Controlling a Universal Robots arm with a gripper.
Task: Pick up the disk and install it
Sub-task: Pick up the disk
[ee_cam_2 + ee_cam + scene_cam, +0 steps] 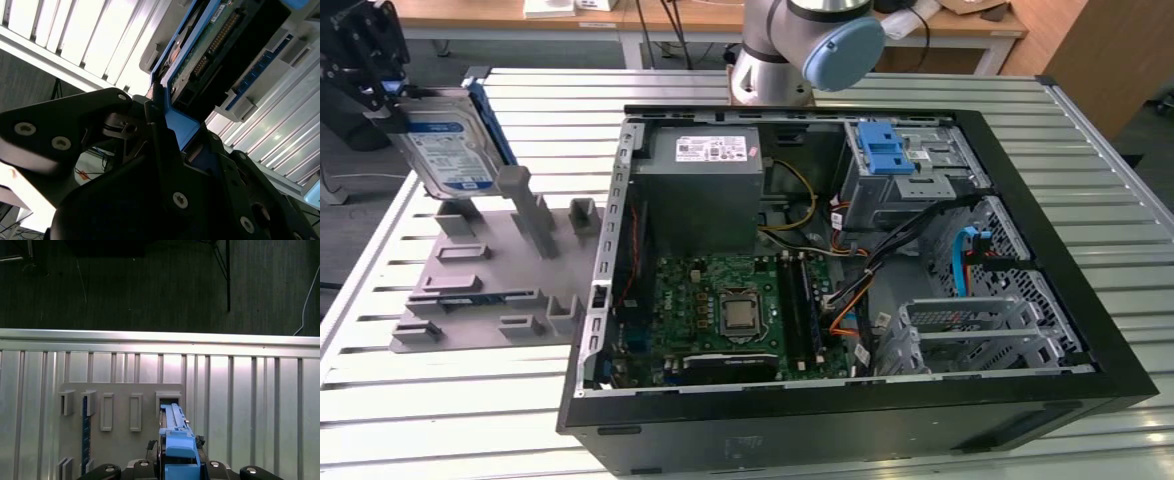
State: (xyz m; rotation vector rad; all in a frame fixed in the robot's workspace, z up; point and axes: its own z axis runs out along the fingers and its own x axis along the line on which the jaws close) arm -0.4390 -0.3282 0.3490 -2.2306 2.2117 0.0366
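The disk (447, 150) is a silver drive with a white-and-blue label in a blue carrier frame. It stands upright at the exterior view's left, over the grey slotted holder (494, 270). My gripper (390, 95) is shut on its top edge. Its lower edge is at or just above a holder slot (458, 215); I cannot tell whether they touch. In the second wrist view the black fingers (155, 130) clamp the blue frame (177, 122), and the drive's circuit-board side (210, 45) shows. In the first wrist view the disk (175, 432) runs edge-on from the gripper (177, 467) toward the holder (120, 410).
An open black computer case (1067, 290) lies on the slatted metal table (1121, 190), showing a motherboard (734, 310), a grey power-supply box (707, 160), a drive bay with a blue latch (887, 150) and a metal cage (981, 330). The arm's base (781, 60) stands behind the case.
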